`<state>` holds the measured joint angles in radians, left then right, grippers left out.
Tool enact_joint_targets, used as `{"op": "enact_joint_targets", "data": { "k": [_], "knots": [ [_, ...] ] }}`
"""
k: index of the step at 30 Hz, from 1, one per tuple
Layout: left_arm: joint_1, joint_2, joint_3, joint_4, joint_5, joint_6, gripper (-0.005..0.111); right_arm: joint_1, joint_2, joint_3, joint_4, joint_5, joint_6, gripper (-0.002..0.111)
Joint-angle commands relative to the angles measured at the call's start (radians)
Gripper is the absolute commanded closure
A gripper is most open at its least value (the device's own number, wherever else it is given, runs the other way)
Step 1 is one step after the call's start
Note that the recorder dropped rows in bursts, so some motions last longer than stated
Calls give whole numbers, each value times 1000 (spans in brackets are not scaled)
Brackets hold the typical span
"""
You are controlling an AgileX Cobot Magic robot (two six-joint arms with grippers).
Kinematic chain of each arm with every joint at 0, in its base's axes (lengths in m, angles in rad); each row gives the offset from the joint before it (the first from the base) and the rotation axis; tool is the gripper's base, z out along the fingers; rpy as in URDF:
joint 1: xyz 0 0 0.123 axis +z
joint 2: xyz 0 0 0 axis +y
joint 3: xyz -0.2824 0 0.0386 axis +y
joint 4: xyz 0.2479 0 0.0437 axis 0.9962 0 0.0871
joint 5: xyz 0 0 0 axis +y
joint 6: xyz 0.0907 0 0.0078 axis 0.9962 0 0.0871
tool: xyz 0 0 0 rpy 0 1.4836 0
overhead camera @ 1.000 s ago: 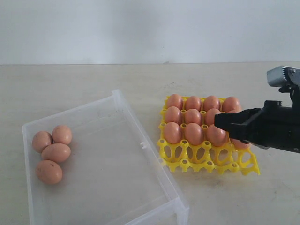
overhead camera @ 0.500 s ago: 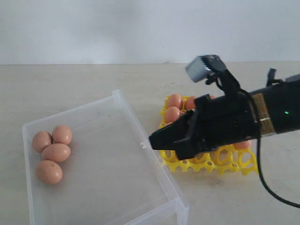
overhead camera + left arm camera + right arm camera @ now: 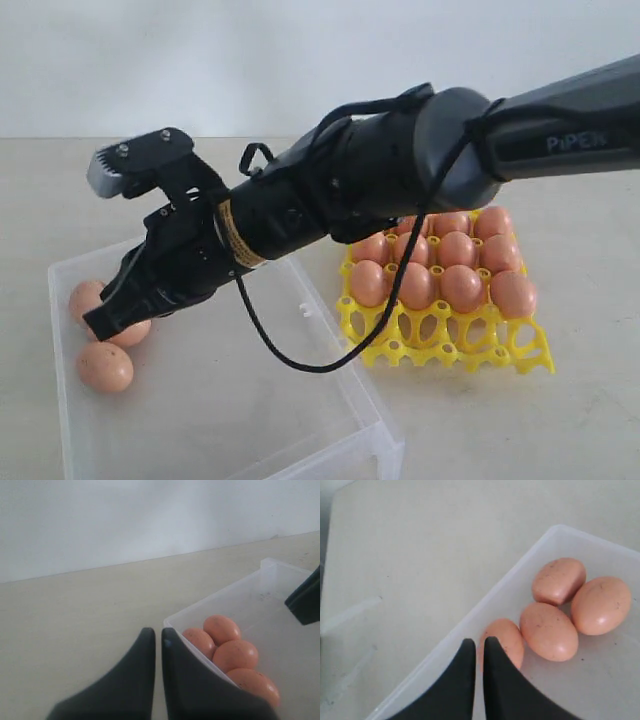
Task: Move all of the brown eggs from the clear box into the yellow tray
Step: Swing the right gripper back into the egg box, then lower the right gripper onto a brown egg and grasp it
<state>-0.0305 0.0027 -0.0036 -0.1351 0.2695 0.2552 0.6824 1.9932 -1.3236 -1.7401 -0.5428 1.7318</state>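
Four brown eggs (image 3: 549, 631) in clear box (image 3: 230, 400), others in one yellow tray (image 3: 440, 345)

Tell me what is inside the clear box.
Four brown eggs, clustered in one corner of the clear box, as the right wrist view shows. In the exterior view the right arm covers one egg and part of the box's floor.

We are finding the right arm (image 3: 400, 170) spanning the clear box (image 3: 350, 385) from the tray side and blocking the way over its far half. The right hand (image 3: 100, 325), jaws together, is hanging just above the brown eggs (image 3: 103, 366) crowding the left end. The box's near floor is lying bare. The yellow tray (image 3: 445, 345) is showing its front row of cups open from above, and the worktop (image 3: 560, 420) beside it is lying free.
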Motion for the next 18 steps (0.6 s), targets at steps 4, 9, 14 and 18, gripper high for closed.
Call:
{"op": "enact_joint_targets", "data": {
  "k": [4, 9, 14, 18],
  "knots": [
    [-3, -3, 4, -7, -8, -1, 103, 185, 32, -15, -4, 323, -324, 102],
    [-3, -3, 4, -7, -8, -1, 103, 224, 78, -15, -4, 500, -328, 58],
    [-3, -3, 4, -7, -8, -1, 103, 224, 126, -15, -4, 500, -330, 57],
    [-3, -3, 4, -7, -8, -1, 103, 224, 149, -15, -4, 525, -330, 57]
  ]
}}
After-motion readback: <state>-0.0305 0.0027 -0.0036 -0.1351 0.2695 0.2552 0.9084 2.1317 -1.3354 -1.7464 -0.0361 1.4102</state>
